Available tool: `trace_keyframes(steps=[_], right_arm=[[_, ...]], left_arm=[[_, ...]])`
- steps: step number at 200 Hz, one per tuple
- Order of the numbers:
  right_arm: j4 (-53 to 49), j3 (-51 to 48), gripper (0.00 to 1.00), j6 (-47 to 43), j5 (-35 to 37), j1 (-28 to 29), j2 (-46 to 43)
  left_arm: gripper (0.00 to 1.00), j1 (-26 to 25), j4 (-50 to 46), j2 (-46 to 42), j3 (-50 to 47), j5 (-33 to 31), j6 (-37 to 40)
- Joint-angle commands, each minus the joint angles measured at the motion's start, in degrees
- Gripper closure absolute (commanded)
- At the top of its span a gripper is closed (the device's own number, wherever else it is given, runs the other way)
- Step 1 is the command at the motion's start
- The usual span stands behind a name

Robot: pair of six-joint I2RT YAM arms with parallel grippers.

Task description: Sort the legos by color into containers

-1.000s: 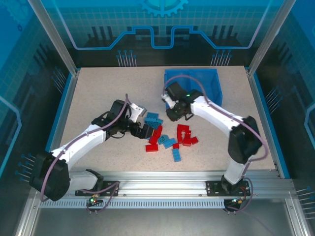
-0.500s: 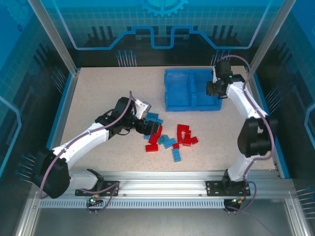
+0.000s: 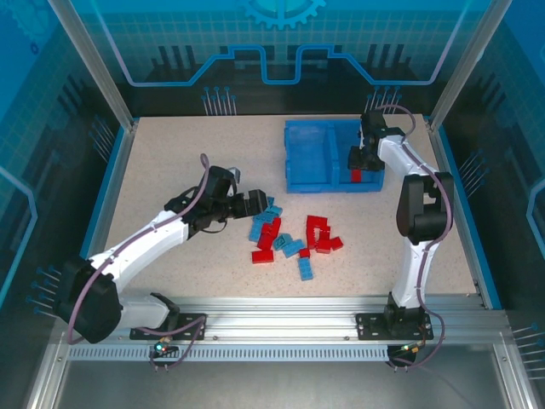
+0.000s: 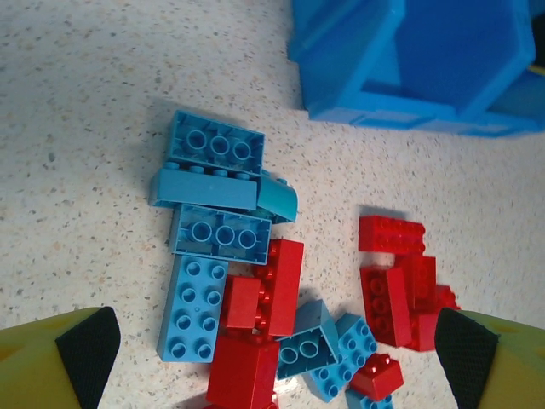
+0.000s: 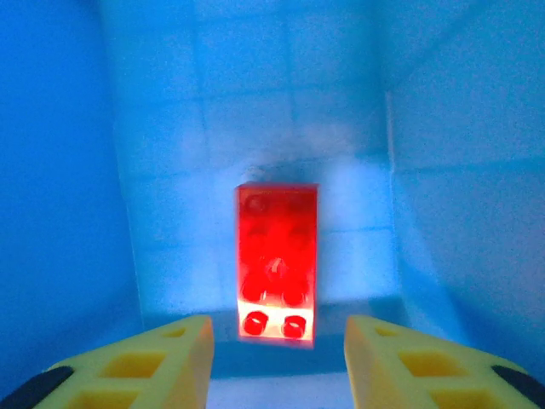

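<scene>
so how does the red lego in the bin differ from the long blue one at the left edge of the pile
The red lego lies alone in the right compartment of the bin; the blue lego is on the table, touching the pile. Both lie studs up, two studs wide.

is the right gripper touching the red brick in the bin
Apart. In the right wrist view the red brick lies on the bin floor, with blue floor showing between it and each finger of the right gripper.
</scene>
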Motion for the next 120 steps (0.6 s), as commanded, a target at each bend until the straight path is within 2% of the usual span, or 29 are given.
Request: trace_keyframes(steps=[1, 42, 89, 120], right_arm=[[0.91, 0.34, 0.52, 0.75, -1.13, -0.47, -0.62], [0.89, -1.42, 0.51, 0.39, -1.09, -0.66, -6.05], [-2.19, -6.07, 0.51, 2.11, -2.6, -0.45, -21.24], [-8.07, -9.0, 0.47, 3.88, -13.63, 1.75, -31.22]], left_arm=[[0.01, -0.44, -3.8, 1.49, 2.03, -3.39, -9.86], [0.01, -0.02, -7.15, 4.17, 3.82, -4.88, -14.19], [0.01, 0.37, -11.56, 12.69, 9.26, -3.02, -18.87], [0.01, 0.36, -14.72, 21.14, 16.68, -2.97, -19.03]])
